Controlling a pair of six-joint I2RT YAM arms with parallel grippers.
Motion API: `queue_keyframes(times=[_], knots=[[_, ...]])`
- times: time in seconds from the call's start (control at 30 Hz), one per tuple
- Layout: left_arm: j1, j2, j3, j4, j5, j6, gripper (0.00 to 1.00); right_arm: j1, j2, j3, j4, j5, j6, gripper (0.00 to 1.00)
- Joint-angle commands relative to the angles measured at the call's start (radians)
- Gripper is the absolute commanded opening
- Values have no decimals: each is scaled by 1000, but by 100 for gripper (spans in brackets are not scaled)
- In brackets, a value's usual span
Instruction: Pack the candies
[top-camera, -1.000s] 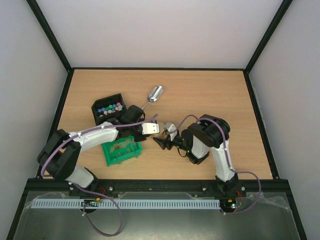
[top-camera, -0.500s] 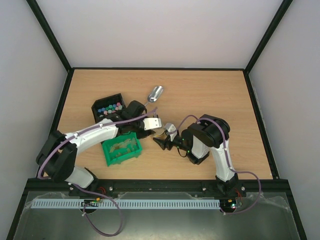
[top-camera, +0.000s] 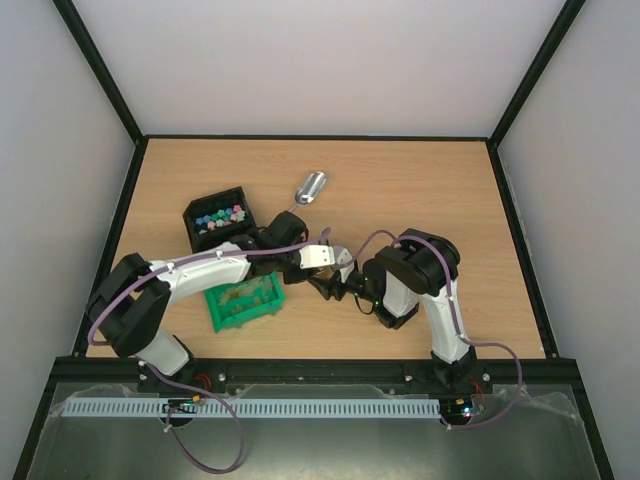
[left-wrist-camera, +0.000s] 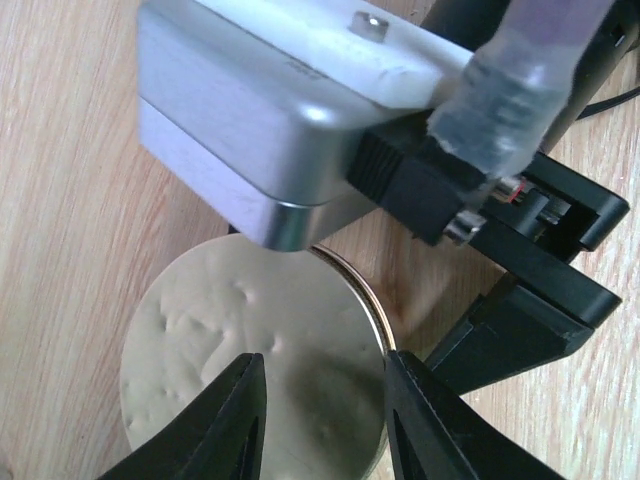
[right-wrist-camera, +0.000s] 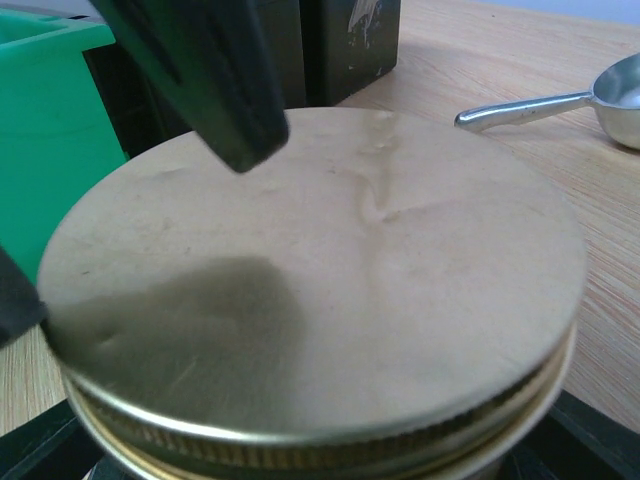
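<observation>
**Left hand poised over a lidded jar held by the right hand; candies in the black bin**

In the middle of the table (top-camera: 420, 190) stands a jar (right-wrist-camera: 300, 448) with a flat gold lid (right-wrist-camera: 330, 270) on top of it. The right hand (top-camera: 323, 284) comes in from 3 o'clock. Its 2 black fingers sit against opposite sides of the jar below the lid, pinching it.

The left hand (left-wrist-camera: 322, 415) hangs directly above the lid, pointing down. Its 2 fingers (left-wrist-camera: 238, 420) are parted a little, with the pale lid surface showing in the gap between them. They pinch nothing. In the right wrist view, 1 of these dark fingers is seen over the 11 o'clock part of the lid. Whether it touches the lid cannot be told.

The candies (top-camera: 220, 216) lie in a black bin (top-camera: 196, 212) at 10 o'clock from the jar, close beside the left hand. Blue, green and pink wrappers can be made out. A green slatted basket (top-camera: 243, 312) rests at 8 o'clock from the jar, partly under the left arm. Its contents are too small to tell. A metal scoop (top-camera: 312, 186) lies on the table at 12 o'clock from the jar, its bowl pointing away from the arms.
</observation>
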Motion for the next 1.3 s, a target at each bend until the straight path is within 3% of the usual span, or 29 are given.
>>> queue_keyframes(times=[0.0, 0.57, 0.67, 0.93, 1.27], knots=[[13, 1, -48, 44, -82, 44, 34, 22, 78, -43, 157, -70, 86, 46], [172, -62, -87, -28, -71, 133, 32, 20, 78, -43, 157, -72, 85, 45], [151, -95, -74, -51, -8, 114, 35, 20, 78, -41, 156, -72, 86, 45], [33, -43, -9, -46, 5, 49, 44, 21, 80, -41, 157, -73, 88, 45], [-2, 22, 1, 33, -17, 39, 49, 21, 80, -43, 157, -72, 87, 45]])
